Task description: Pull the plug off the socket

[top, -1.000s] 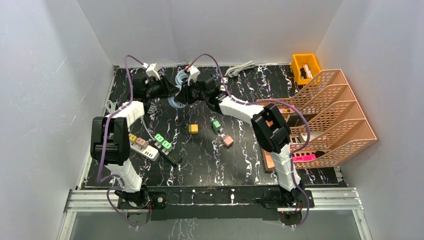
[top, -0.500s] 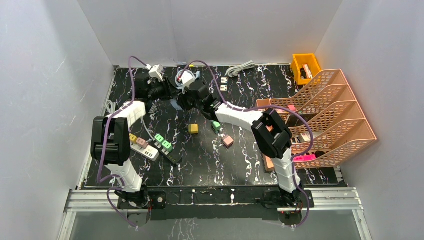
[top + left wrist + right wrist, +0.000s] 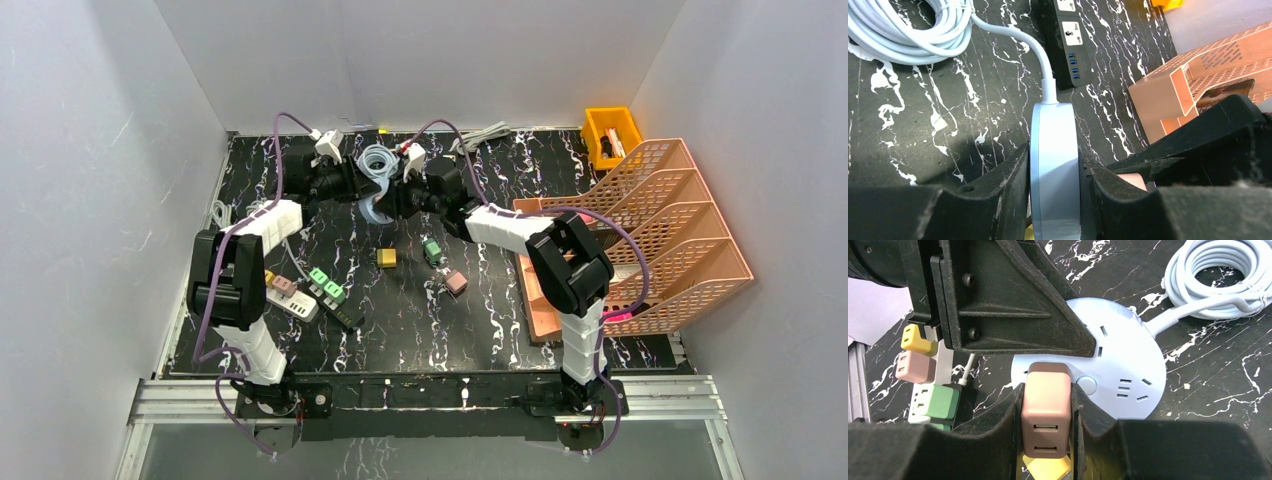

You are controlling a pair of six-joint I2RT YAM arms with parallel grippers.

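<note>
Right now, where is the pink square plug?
The pink square plug sits low centre in the right wrist view, pinched by the right gripper, against the round pale-blue socket that the left gripper clamps.

We get even, soft white light from above: walls (image 3: 100,200) bright, shadows under the arms (image 3: 275,222) faint. The dark table (image 3: 400,330) reflects little. In our wrist views the near fingers (image 3: 973,210) look soft and grainy; socket (image 3: 1128,365) and plug (image 3: 1046,410) are sharp, the socket's pale face nearly washed out.
</note>
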